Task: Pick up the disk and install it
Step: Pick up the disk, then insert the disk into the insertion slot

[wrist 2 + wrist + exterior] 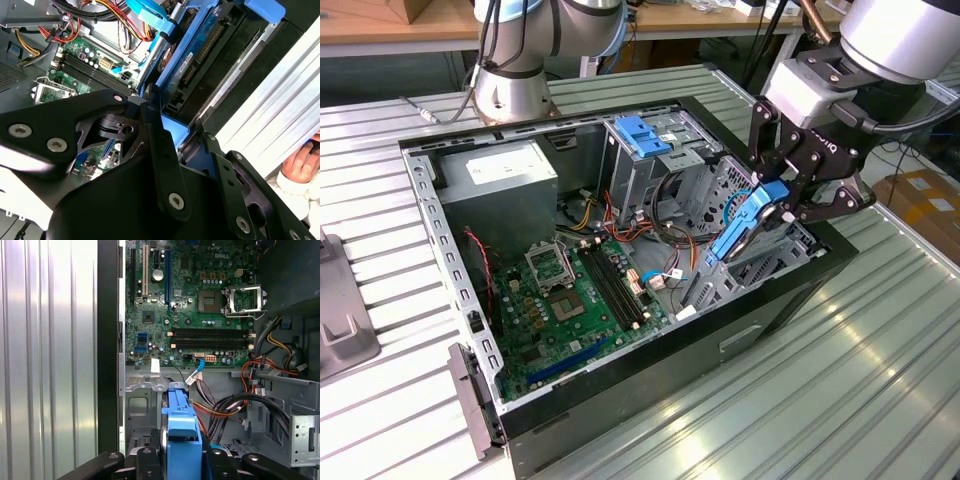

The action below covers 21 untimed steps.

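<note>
The disk (745,225), a dark drive framed by bright blue rails, hangs tilted over the drive bay at the exterior view's right end of the open computer case (650,370). My gripper (775,195) is shut on its upper end. In the first wrist view the disk's blue rail (181,425) runs out from between the black fingers (145,460) of my gripper (182,462), toward the metal bay floor. In the second wrist view the disk's circuit-board side (200,55) shows beyond my gripper (177,135).
Inside the case lie a green motherboard (570,300), a grey power supply (505,170), bundled wires (230,405) and a metal cage with a light-blue bracket (645,135). The arm's base (515,80) stands behind the case. A person's hand (300,160) is beyond the edge of the ribbed table.
</note>
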Each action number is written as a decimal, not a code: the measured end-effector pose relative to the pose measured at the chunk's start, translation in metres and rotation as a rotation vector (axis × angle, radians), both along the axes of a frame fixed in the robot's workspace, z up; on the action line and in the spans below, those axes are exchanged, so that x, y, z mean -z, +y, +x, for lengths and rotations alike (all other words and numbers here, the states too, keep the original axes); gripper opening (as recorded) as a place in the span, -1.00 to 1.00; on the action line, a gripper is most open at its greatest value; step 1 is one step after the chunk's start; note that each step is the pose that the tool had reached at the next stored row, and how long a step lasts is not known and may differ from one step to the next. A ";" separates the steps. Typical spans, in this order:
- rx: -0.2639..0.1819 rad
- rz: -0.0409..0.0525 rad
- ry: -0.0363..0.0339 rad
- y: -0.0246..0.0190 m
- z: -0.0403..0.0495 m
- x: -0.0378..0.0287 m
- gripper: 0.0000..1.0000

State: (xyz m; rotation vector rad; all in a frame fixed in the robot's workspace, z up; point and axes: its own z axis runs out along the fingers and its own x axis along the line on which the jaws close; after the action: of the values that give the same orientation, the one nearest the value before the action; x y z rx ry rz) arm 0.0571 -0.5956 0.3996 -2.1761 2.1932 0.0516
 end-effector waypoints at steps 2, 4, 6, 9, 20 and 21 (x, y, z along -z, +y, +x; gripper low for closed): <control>0.000 -0.0001 0.0001 0.0000 0.0000 0.0001 -0.25; 0.000 0.0002 -0.0001 0.0000 0.0000 0.0001 -0.13; 0.000 0.0001 0.0000 0.0000 0.0000 0.0001 0.00; 0.000 0.0001 0.0000 0.0000 0.0000 0.0001 0.13; 0.000 0.0003 0.0000 0.0000 0.0001 -0.0019 0.10; 0.000 0.0001 0.0000 0.0000 0.0001 -0.0020 -0.16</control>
State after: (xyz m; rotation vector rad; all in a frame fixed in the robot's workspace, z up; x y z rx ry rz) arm 0.0571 -0.5956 0.4017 -2.1760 2.1932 0.0516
